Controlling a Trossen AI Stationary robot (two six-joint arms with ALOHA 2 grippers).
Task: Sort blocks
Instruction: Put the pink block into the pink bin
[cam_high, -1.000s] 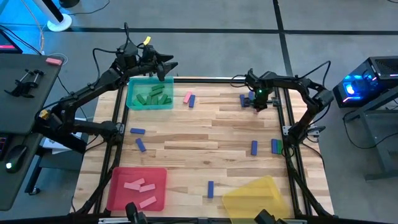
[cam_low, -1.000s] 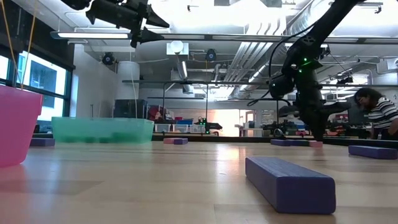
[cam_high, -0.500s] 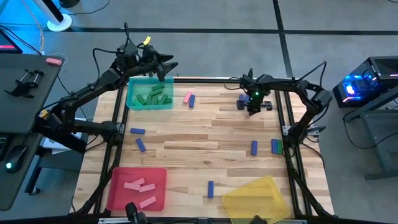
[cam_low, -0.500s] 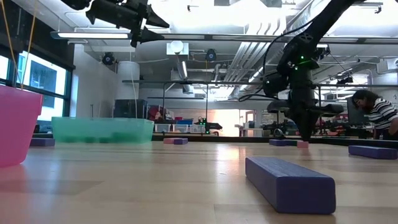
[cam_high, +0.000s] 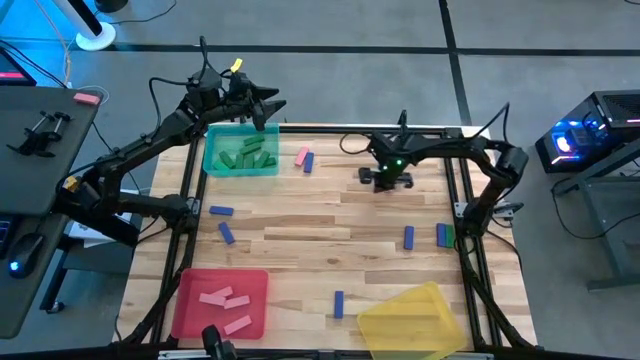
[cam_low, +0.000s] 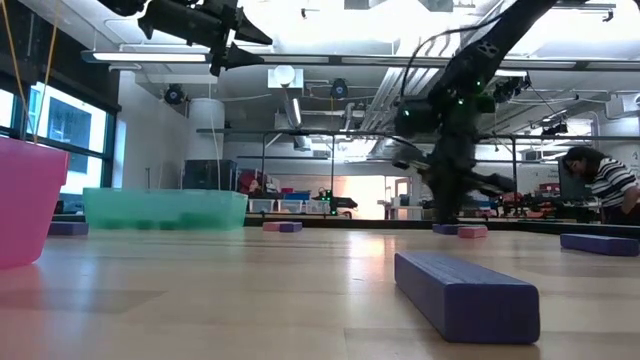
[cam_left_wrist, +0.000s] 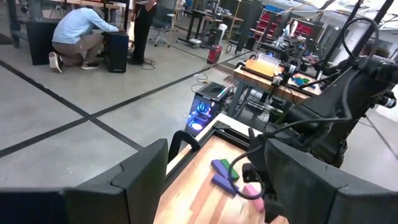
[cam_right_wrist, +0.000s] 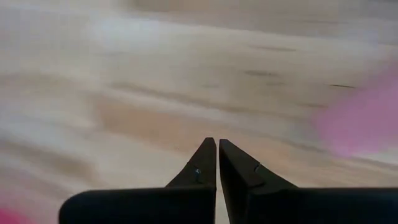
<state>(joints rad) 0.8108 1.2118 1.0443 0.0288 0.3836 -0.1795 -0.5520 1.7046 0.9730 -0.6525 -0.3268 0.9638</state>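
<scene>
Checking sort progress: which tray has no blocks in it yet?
The yellow tray at the near right corner; the green tray holds green blocks, the red tray pink ones.

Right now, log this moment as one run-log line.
left gripper: open, over green tray rim | right gripper: shut, empty, low over table | green blocks: most in green tray, one on table | pink blocks: some in red tray, others on table

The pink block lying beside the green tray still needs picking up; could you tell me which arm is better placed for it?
Probably the left. The left gripper, open, hangs above the green tray, close to the pink block. The right gripper is shut and farther away.
</scene>
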